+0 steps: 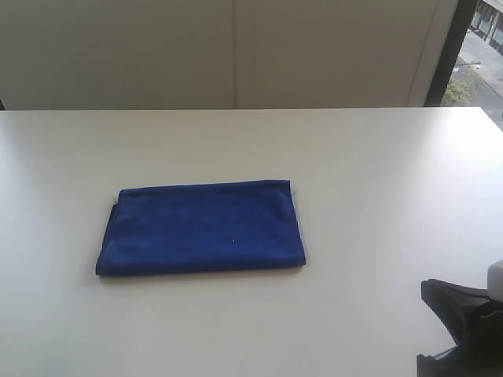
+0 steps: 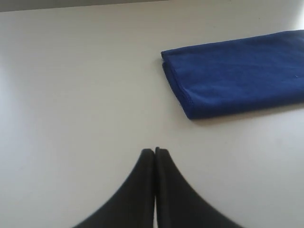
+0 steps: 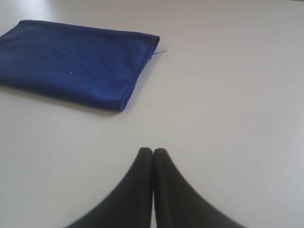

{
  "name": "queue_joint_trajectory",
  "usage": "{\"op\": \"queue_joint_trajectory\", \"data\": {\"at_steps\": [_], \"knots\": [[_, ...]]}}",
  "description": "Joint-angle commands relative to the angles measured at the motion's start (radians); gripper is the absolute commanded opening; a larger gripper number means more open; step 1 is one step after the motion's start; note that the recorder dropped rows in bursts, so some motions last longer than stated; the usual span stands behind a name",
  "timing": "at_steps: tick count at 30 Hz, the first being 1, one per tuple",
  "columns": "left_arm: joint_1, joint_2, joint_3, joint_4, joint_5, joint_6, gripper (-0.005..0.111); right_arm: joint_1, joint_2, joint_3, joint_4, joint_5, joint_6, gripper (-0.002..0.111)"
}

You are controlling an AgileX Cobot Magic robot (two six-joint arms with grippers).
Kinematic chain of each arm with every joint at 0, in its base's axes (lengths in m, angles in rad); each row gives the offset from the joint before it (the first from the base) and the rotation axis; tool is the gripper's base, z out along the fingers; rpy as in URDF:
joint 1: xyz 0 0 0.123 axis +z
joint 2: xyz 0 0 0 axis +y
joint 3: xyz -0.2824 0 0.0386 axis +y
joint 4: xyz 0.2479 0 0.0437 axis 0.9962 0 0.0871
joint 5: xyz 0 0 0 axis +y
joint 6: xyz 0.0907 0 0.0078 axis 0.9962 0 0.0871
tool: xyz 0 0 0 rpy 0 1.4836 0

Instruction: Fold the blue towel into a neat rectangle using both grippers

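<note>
Nearest the wrist cameras, the left gripper (image 2: 155,151) had its two black jaws pressed together tip to tip, clenched on nothing, above bare white table (image 2: 71,95). The right gripper (image 3: 153,150) was the same: jaws clamped flat against each other, empty. In the exterior view a black part of the right arm (image 1: 460,314) jutted in at the lower right corner of the frame; the left arm did not show there.

Beyond both pairs of tips, and well apart from them, lay the blue towel (image 2: 237,76), already folded into a flat rectangle with layered edges visible at one end. In the exterior view it sat left of center in the frame (image 1: 200,228), long side across, with a tiny pale speck (image 1: 233,239) on top and a loose thread (image 1: 295,191) at its upper right corner.

Farther back ran the table's far edge, then a pale wall (image 1: 236,47), with a window (image 1: 481,47) in the upper right corner.
</note>
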Motion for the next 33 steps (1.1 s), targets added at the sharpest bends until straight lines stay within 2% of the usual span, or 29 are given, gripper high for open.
{"op": "queue_joint_trajectory", "data": {"at_steps": [1,22,26,28,31,33], "knots": [[0.004,-0.005,0.004,-0.004,-0.002,-0.006,0.0,0.0,0.0,0.007,0.001,-0.014,0.0,0.0],[0.004,-0.005,0.004,-0.004,-0.002,-0.006,0.0,-0.006,-0.055,0.01,0.001,-0.014,0.0,0.0],[0.004,-0.005,0.004,-0.004,-0.002,-0.006,0.0,-0.088,-0.205,0.029,0.001,-0.013,0.0,0.0],[0.004,-0.005,0.004,-0.004,-0.002,-0.006,0.0,-0.178,-0.378,0.048,0.001,0.008,0.0,0.0],[0.004,-0.005,0.004,-0.004,-0.002,-0.006,0.0,-0.344,-0.671,0.048,0.003,0.142,0.148,0.0],[0.004,-0.005,0.004,-0.004,-0.002,-0.006,0.0,-0.41,-0.77,0.048,0.003,0.251,0.166,0.0]]}}
